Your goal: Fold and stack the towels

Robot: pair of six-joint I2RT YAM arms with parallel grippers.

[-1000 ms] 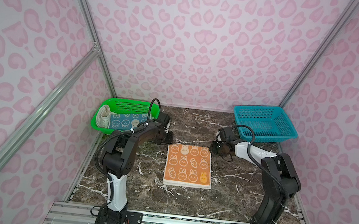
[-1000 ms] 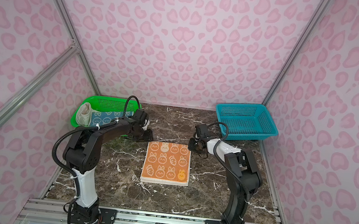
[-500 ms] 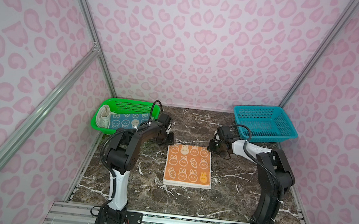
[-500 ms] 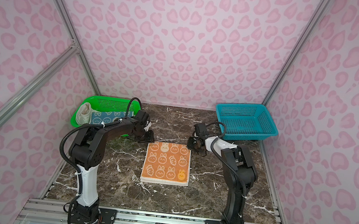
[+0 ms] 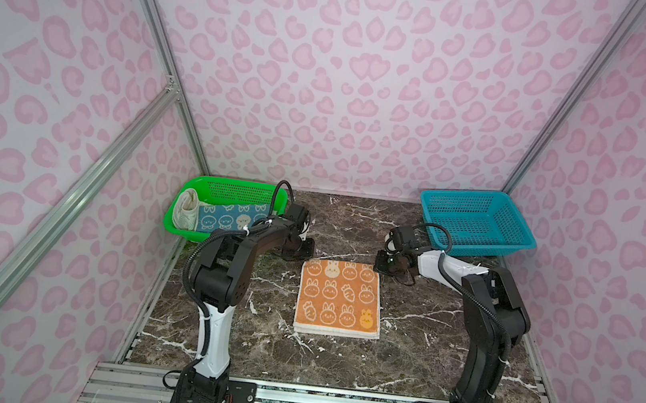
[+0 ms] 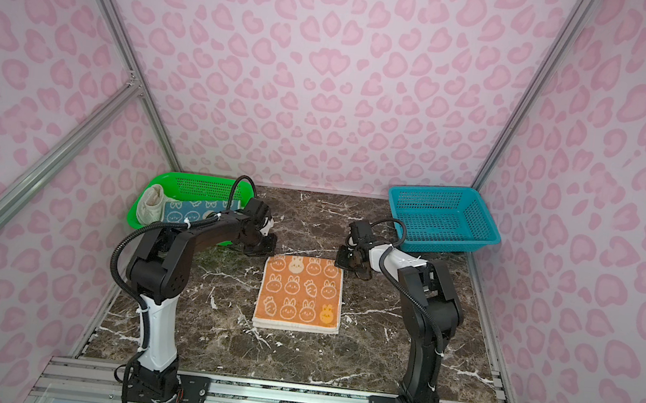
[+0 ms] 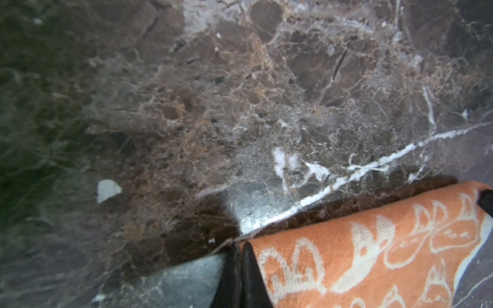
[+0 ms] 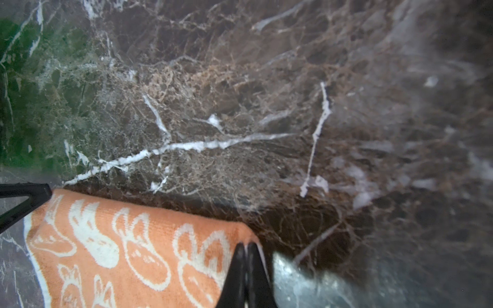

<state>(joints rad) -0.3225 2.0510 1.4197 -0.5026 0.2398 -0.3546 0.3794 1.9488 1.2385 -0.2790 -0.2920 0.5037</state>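
Observation:
The orange towel (image 5: 339,296) with white bunnies lies folded in a square in the middle of the marble table (image 5: 420,348). My left gripper (image 5: 306,253) is low at the towel's far left corner. In the left wrist view its jaws are shut on that corner of the orange towel (image 7: 346,256). My right gripper (image 5: 382,265) is at the far right corner, and in the right wrist view it is shut on the orange towel (image 8: 133,248) there. The towel's far edge stands slightly off the table. A blue towel (image 5: 227,218) and a rolled white towel (image 5: 186,209) lie in the green basket (image 5: 231,187).
The green basket stands at the back left, just behind my left gripper. A blue basket (image 5: 477,225) stands at the back right, behind my right arm. Pink patterned walls and metal frame posts close in the table on three sides.
Both grippers have gone from open to shut on the towel's two far corners. The arms have shifted only slightly; the towel lies where it was.

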